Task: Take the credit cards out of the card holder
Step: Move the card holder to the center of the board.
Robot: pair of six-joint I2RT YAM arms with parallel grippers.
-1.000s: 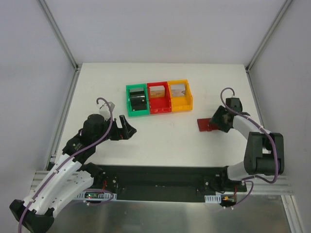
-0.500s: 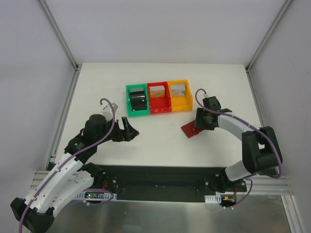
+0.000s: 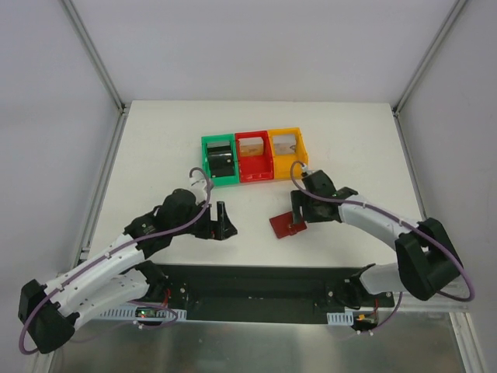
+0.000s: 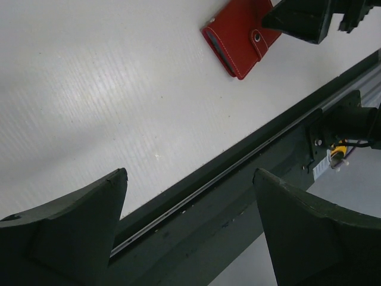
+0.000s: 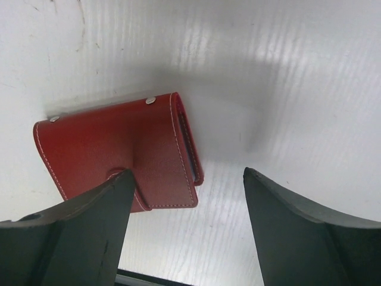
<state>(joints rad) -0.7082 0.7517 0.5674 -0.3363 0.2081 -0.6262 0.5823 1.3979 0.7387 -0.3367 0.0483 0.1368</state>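
Dark-red and folded shut, the card holder (image 3: 284,227) lies flat on the white tabletop (image 3: 155,140), its tab strap (image 4: 260,42) snapped down. We see the right claw (image 3: 298,216) directly over it, jaws spread wide and gripping nothing, one finger above the strap. Well apart to the holder's left, the left claw (image 3: 222,221) hangs wide open and empty.

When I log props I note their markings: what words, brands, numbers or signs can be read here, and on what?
No readable text anywhere.
The wallet: plain red, white stitching, metal studs, no lettering.
The green bin, red bin, yellow bin: no labels show.
The white strip below the right arm's base: too small to read.
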